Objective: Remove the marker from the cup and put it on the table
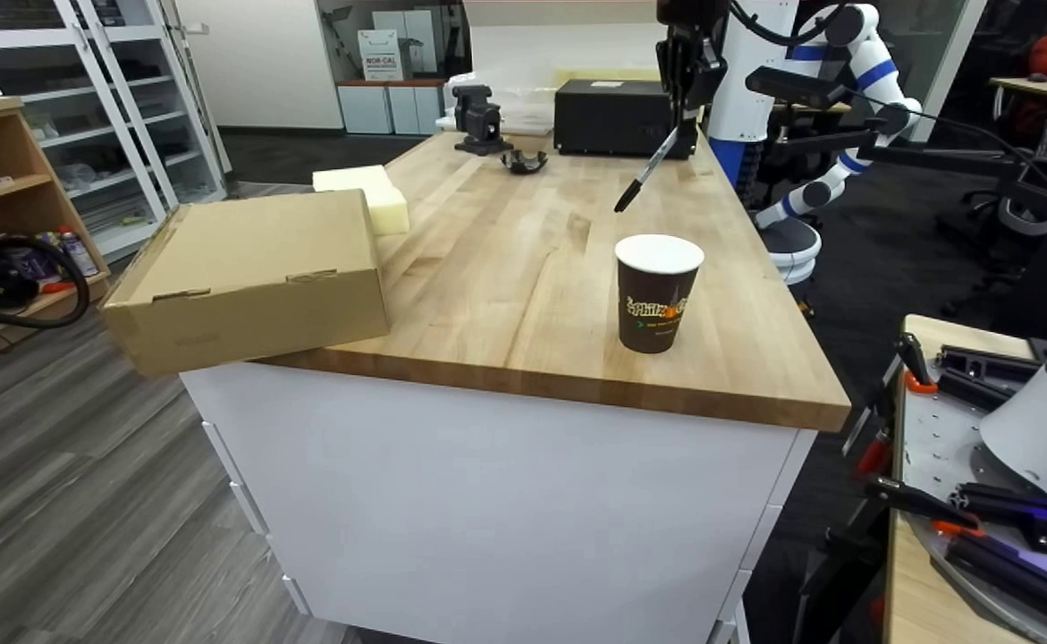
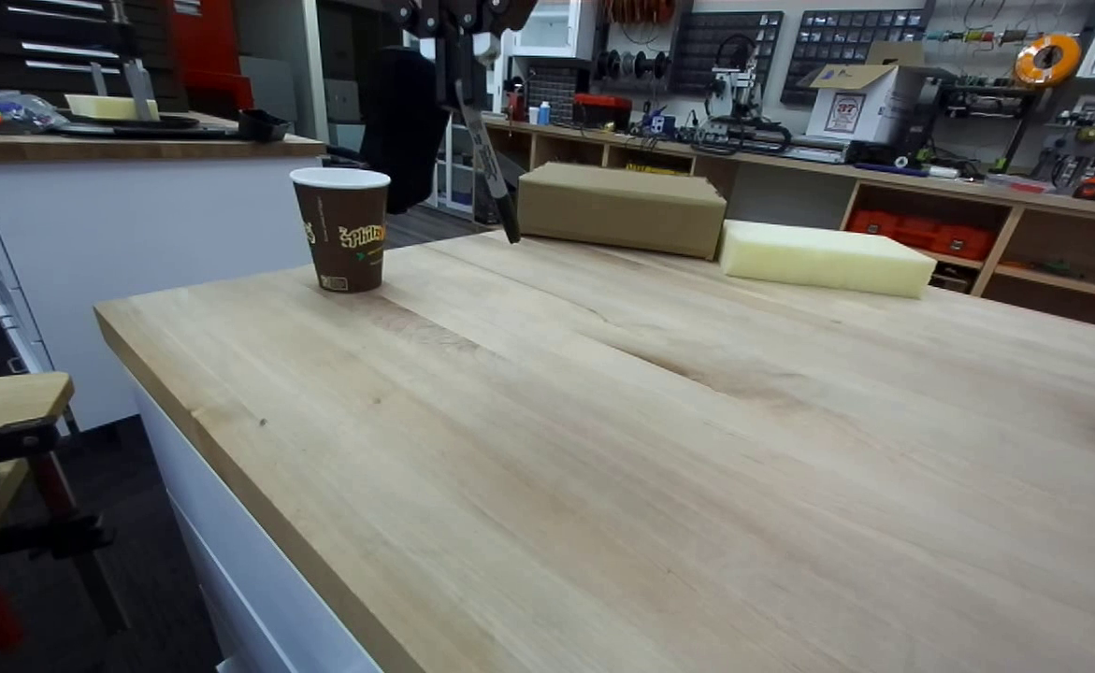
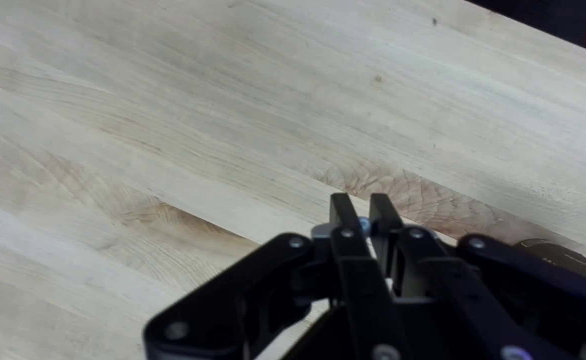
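Note:
The marker (image 1: 647, 172) is pale grey with a black end. It hangs tilted in the air, black end down, clear of the cup, and also shows in an exterior view (image 2: 488, 161). My gripper (image 1: 684, 107) is shut on its upper part, also in an exterior view (image 2: 459, 92). In the wrist view the marker's end (image 3: 364, 223) shows between the fingertips (image 3: 361, 202). The brown cup (image 1: 653, 304) stands upright on the wooden table (image 1: 487, 295), in both exterior views (image 2: 341, 234). Only part of the cup (image 3: 560, 256) shows in the wrist view, partly hidden by the gripper.
A cardboard box (image 1: 246, 277) overhangs the table's edge. A yellow foam block (image 2: 823, 260) lies beside it. A black box (image 1: 612, 118), a small black vise (image 1: 480, 121) and a black curved piece (image 1: 524, 163) are at the table's far end.

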`<state>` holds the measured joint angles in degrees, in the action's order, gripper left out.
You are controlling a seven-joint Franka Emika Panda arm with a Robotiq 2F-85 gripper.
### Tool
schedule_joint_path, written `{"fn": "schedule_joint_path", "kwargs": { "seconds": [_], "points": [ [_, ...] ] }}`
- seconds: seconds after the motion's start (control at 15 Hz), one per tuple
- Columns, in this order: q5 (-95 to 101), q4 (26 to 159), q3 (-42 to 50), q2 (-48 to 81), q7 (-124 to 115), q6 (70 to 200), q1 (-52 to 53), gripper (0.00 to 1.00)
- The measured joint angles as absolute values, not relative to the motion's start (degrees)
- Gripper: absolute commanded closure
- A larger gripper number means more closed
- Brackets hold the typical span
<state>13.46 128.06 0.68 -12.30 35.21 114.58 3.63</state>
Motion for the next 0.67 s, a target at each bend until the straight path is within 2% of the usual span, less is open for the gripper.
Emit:
{"fn": "schedule_joint_path", "kwargs": {
  "seconds": [0.33,0.4,0.53,0.67],
  "points": [
    [11.9,129.0,3.7,-12.3,34.5,118.8,2.1,0.96],
    [11.5,129.2,4.5,-12.3,34.6,119.8,1.7,0.63],
    [10.6,129.3,6.1,-12.3,34.9,121.1,1.0,0.57],
    [10.2,129.3,7.2,-12.3,35.1,121.5,0.5,0.45]
  ]
}}
